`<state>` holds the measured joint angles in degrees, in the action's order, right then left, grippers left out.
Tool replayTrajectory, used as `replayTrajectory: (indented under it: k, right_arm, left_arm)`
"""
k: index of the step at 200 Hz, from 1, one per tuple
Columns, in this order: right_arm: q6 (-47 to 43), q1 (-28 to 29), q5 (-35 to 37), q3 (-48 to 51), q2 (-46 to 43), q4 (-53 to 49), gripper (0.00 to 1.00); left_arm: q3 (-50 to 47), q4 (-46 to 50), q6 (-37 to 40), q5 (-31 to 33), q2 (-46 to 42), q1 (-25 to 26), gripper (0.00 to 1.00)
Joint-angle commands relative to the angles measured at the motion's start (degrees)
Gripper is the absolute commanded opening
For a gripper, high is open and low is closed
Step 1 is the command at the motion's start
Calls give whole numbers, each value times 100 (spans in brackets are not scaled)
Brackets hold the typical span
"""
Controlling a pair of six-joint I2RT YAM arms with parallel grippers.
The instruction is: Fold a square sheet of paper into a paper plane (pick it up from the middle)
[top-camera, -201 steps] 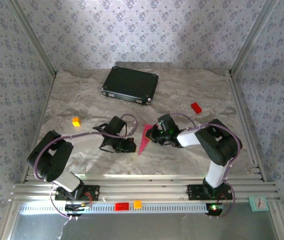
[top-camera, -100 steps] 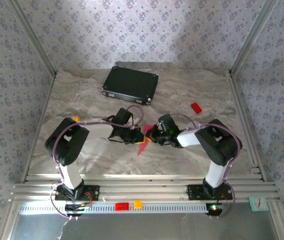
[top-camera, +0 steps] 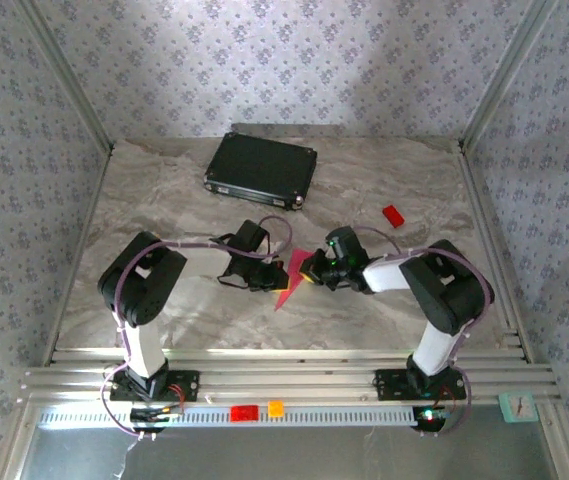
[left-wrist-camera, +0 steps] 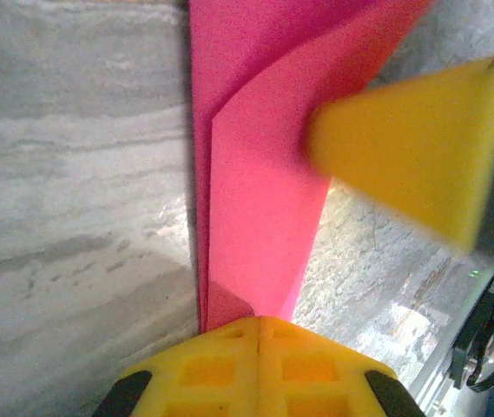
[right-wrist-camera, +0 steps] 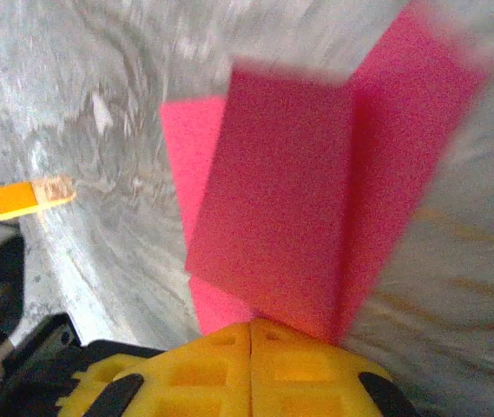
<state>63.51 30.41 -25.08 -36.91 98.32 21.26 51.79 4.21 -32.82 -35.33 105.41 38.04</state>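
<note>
The paper plane [top-camera: 287,282] is magenta-pink paper folded into a slim pointed dart, held just above the table between the two arms. My left gripper [top-camera: 270,277] is shut on its left edge. In the left wrist view the layered paper [left-wrist-camera: 260,174] runs out from the closed yellow fingertips [left-wrist-camera: 260,321], and a finger of the other gripper [left-wrist-camera: 411,148] touches it on the right. My right gripper [top-camera: 309,268] is shut on the opposite side. The right wrist view has folded flaps [right-wrist-camera: 290,191] spreading from its closed tips [right-wrist-camera: 251,323].
A black case [top-camera: 261,168] lies at the back of the marble table [top-camera: 164,200]. The small red block [top-camera: 393,215] sits to the right of the grippers. A small orange block [right-wrist-camera: 29,195] lies on the table to the left in the right wrist view.
The left arm swung in from the left and shut on the paper's left edge. The right gripper kept hold and shifted slightly right.
</note>
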Motion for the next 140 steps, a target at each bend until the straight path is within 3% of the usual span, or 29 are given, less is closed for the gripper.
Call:
replayTrajectory:
  k: [1, 29, 92, 140]
  right_arm:
    - [-782, -317, -65, -229, -442, -1059, 12]
    - [-1396, -322, 36, -537, -733, -1794, 11]
    - [-1272, 260, 84, -868, -42, -1495, 6]
    - [-1356, 6, 278, -741, 313, -1598, 4]
  left_arm:
    - [-447, 977, 478, 499, 191, 45, 0]
    - [-498, 1089, 634, 516, 215, 43, 0]
    - [-248, 1232, 707, 483, 340, 27, 0]
    - [-316, 1183, 699, 467, 366, 28, 0]
